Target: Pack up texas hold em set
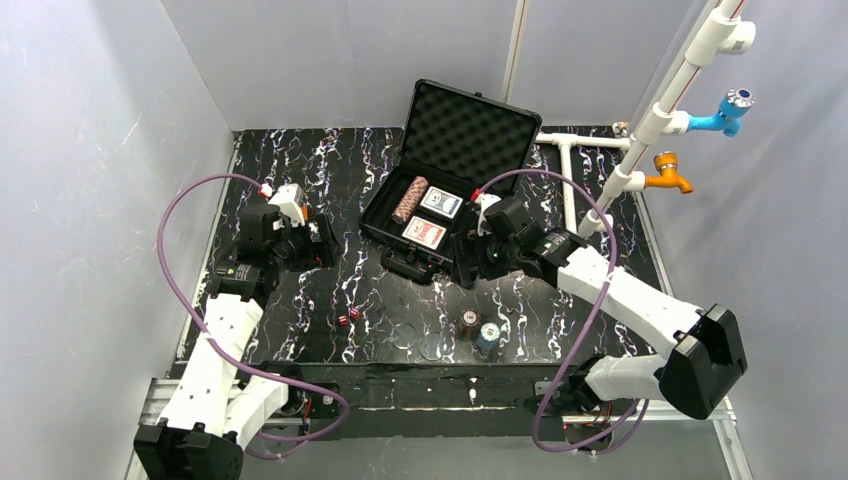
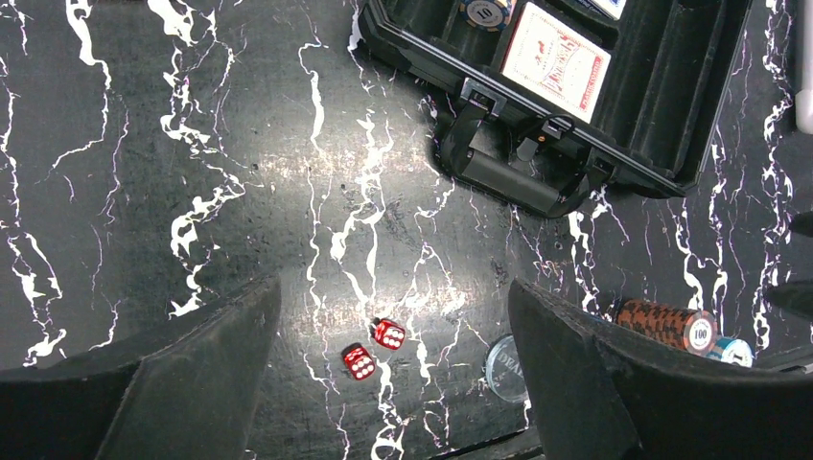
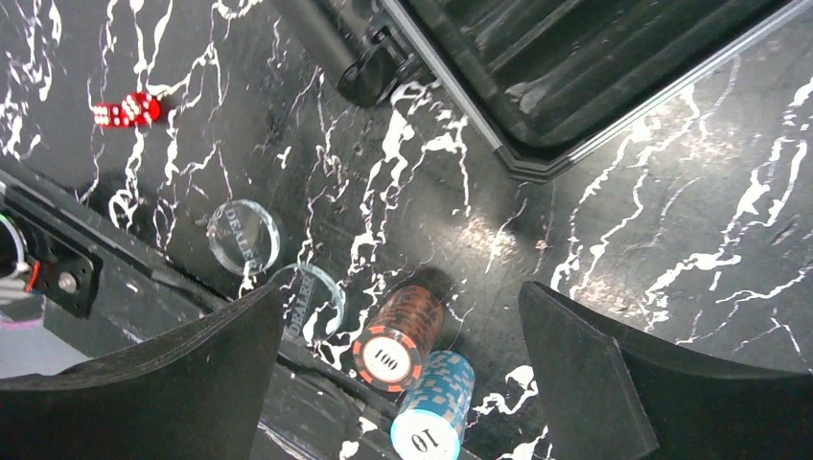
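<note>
Risk first: loose brown chip stack and blue chip stack standing on their ends, touching, close to the near edge of the table. Likely to topple or fan into single chips if pinched across the round flank or nudged off-centre. Clear dealer buttons flat and hard to see, probably awkward to lift. Two red dice small, side by side, apt to squirt out from wide pads.

Orientation: long axes of both loose stacks vertical, faces marked 100 and 10 turned up. Black case mid-table, open, lid leaning back. Long axis along the hinge, roughly left-right but skewed; handle toward the near edge. Already inside: packed brown stack lying in a groove, blue deck, red deck. Remaining grooves apparently vacant, hard to confirm from above.

Left gripper spread wide, holding nothing, above the dice. Right gripper likewise spread, nothing held, over the loose stacks, just off the case's near corner.
</note>
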{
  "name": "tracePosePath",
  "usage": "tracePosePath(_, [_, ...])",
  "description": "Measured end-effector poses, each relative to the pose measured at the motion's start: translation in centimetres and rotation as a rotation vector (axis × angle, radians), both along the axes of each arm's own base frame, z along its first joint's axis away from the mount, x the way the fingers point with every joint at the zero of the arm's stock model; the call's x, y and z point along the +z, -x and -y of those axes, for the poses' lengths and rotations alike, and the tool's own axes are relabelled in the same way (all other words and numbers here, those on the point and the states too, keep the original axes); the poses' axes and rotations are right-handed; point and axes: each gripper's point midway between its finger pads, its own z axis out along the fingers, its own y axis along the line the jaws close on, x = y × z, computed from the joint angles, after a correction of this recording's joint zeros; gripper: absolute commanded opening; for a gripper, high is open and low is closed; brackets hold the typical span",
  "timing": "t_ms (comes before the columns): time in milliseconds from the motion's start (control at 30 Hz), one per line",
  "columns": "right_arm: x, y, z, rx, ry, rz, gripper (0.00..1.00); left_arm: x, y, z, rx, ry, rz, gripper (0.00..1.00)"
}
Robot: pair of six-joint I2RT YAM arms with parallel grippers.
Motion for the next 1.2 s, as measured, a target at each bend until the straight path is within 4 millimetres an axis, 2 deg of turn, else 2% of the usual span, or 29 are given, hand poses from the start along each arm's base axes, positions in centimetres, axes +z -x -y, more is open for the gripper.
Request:
tracePosePath(167, [-0.6, 1.7, -1.6, 0.092, 0.041, 0.004, 1.00, -0.1, 0.0, -0.1, 0.001, -0.010, 0.000, 0.84])
tracePosePath(433, [-1.9, 3.8, -2.4, 0.170, 0.117, 0.002, 1.00, 0.1, 0.0, -0.2, 0.008, -0.021, 0.001, 0.83])
tracePosePath(533, [-2.6, 4.5, -2.4, 0.186, 0.158, -0.006, 1.00, 0.1, 0.0, -0.1, 0.007, -0.023, 0.002, 0.83])
tracePosePath(700, [-3.3, 5.3, -2.1, 0.194, 0.208, -0.008, 0.91, 0.2, 0.1, -0.1, 0.006, -0.025, 0.002, 0.83])
tracePosePath(867, [-4.0, 5.6, -1.6, 0.185, 0.254, -0.017, 0.87, 0.2, 0.1, -0.1, 0.005, -0.026, 0.001, 0.82])
tracePosePath(1200, [-6.6, 6.9, -0.3, 0.182, 0.337, -0.071, 0.81, 0.2, 0.1, -0.2, 0.010, -0.031, 0.002, 0.82])
